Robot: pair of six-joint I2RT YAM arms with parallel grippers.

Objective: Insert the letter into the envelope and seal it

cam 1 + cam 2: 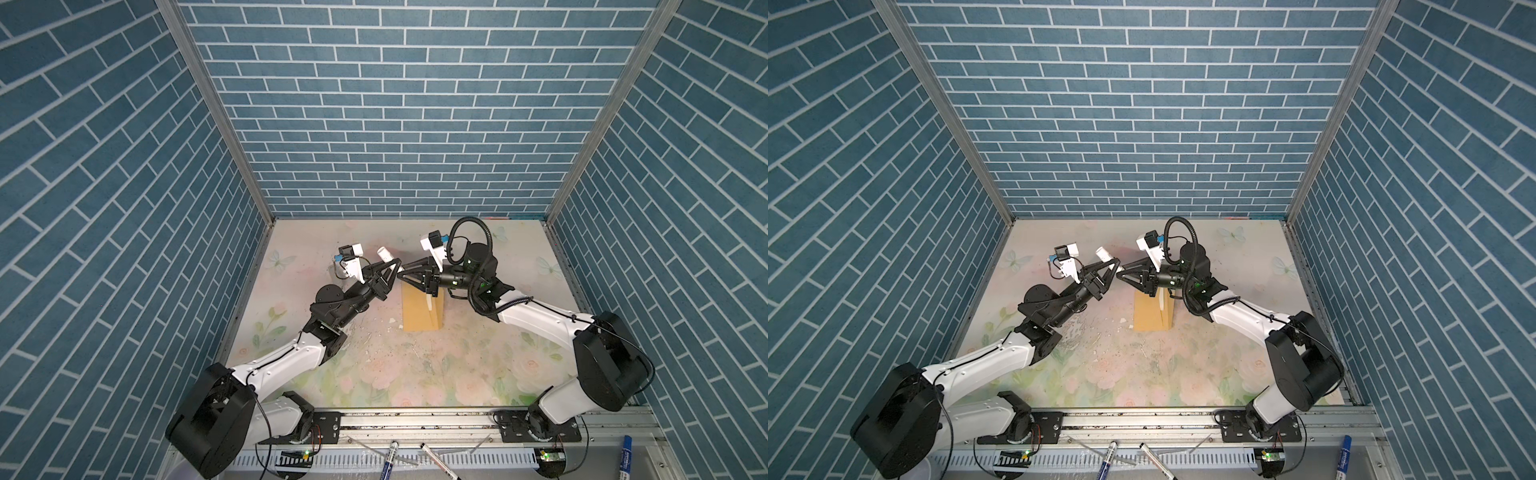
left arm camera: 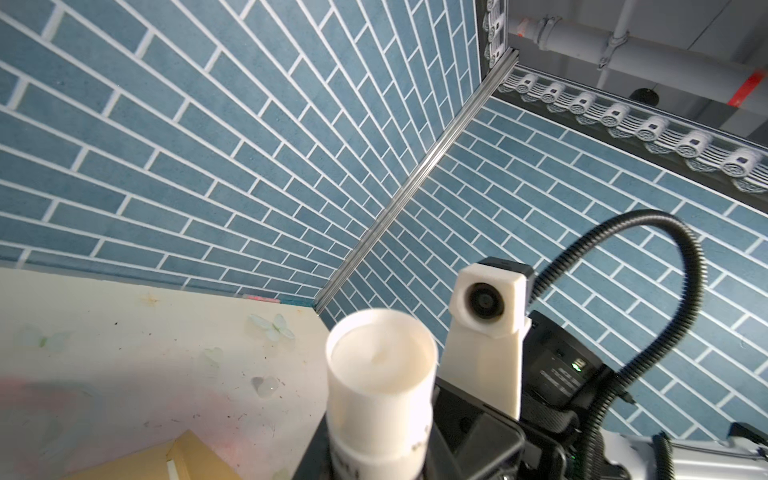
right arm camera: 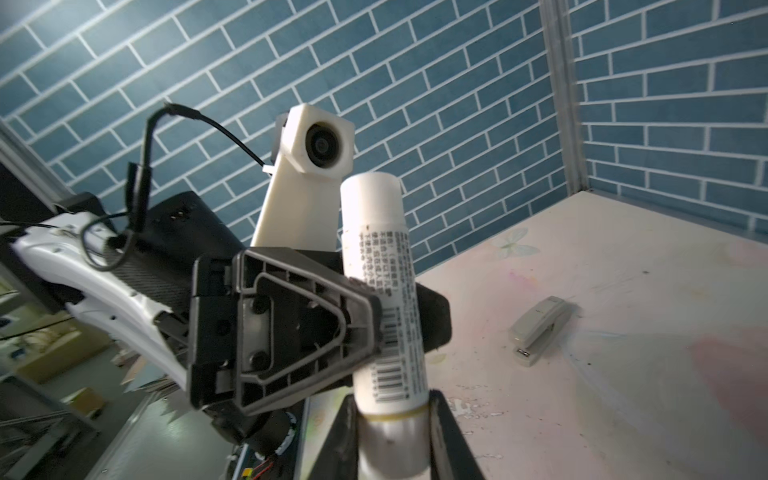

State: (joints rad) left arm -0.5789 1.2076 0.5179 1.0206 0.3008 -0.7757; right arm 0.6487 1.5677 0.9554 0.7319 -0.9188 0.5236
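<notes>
**While 2 grippers hold the glue stick (image 3: 384, 249)**

As the left gripper (image 3: 374, 324) clamps the barrel and the right gripper (image 3: 392, 436) pinches the cap end, the pull should probably run straight along the tube, with no bending. Beneath the right gripper the envelope (image 1: 417, 311) lies flat on the table (image 1: 374, 374), mustard-yellow, with 1 pale strip along its fold. The letter cannot be made out.

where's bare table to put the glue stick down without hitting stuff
The biggest bare patch is the front of the table, between the envelope and the base rail. The far strip along the back wall is bare too. Crowded: the middle, where the left hand and right hand both grip the glue stick by the envelope's far end.
</notes>
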